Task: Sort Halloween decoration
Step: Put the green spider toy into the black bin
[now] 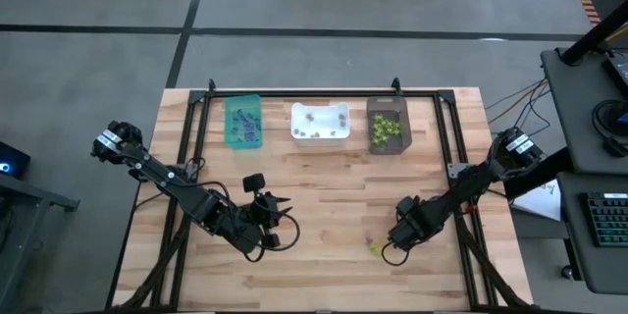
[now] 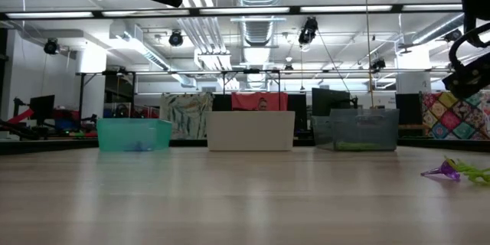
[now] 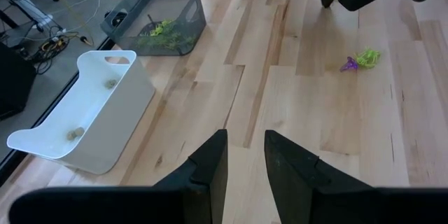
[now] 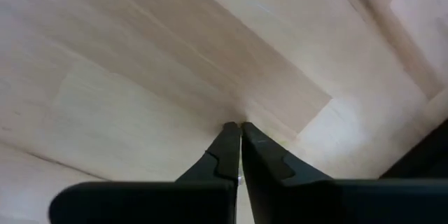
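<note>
Two small trinkets of the Halloween decoration, one lime-green (image 3: 369,57) and one purple (image 3: 348,64), lie together on the wood near the table's front right (image 1: 374,248). The low view shows them at its right edge (image 2: 452,171). My right gripper (image 4: 240,127) points straight down just to the right of them, shut, with nothing showing between its fingers. My left gripper (image 3: 245,155) hovers open over the front left of the table (image 1: 273,224), holding nothing and facing the bins and the trinkets. My right gripper's shut fingertips (image 4: 231,134) stand right at the tabletop beside the trinkets. Whether they touch the wood or a trinket, I cannot tell.
Three bins stand in a row at the far edge: a teal one (image 1: 243,120) with purple bits, a white one (image 1: 320,122) with a few pale bits, and a dark one (image 1: 388,125) with green bits. A black frame (image 1: 304,93) runs behind them.
</note>
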Robot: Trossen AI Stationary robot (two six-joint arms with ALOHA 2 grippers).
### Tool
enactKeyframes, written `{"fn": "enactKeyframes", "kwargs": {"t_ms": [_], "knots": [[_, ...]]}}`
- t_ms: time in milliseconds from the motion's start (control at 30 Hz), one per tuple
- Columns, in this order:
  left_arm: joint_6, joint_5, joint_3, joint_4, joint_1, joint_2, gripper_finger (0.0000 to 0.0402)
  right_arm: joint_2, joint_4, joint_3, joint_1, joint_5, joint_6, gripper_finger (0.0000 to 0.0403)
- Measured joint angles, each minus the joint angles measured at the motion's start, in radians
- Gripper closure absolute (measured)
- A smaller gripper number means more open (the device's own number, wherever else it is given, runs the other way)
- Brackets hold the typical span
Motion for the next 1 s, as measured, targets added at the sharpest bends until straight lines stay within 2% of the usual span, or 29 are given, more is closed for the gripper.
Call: {"fn": "enactKeyframes", "kwargs": {"t_ms": [167, 267, 333, 467, 567, 900, 1000], "knots": [[0.000, 0.000, 0.000, 0.000, 0.000, 0.000, 0.0323, -0.019, -0.017, 0.038, 0.000, 0.089, -0.018, 0.0394], [0.000, 0.000, 0.000, 0.000, 0.000, 0.000, 0.0323, -0.021, -0.034, 0.058, 0.000, 0.097, -0.024, 0.0394], [0.000, 0.000, 0.000, 0.000, 0.000, 0.000, 0.0323, -0.024, -0.056, 0.071, -0.001, 0.060, -0.017, 0.0394], [0.000, 0.000, 0.000, 0.000, 0.000, 0.000, 0.0323, -0.025, -0.112, 0.061, 0.000, -0.108, -0.002, 0.0394], [0.000, 0.000, 0.000, 0.000, 0.000, 0.000, 0.0323, -0.025, -0.106, 0.046, 0.005, -0.139, 0.002, 0.0394], [0.004, 0.000, 0.000, 0.000, 0.000, 0.000, 0.0323, 0.022, -0.091, 0.031, 0.005, -0.089, -0.002, 0.0394], [0.004, 0.000, 0.000, -0.001, 0.000, 0.000, 0.0323, 0.034, -0.086, 0.031, 0.005, -0.040, -0.008, 0.0394]]}}
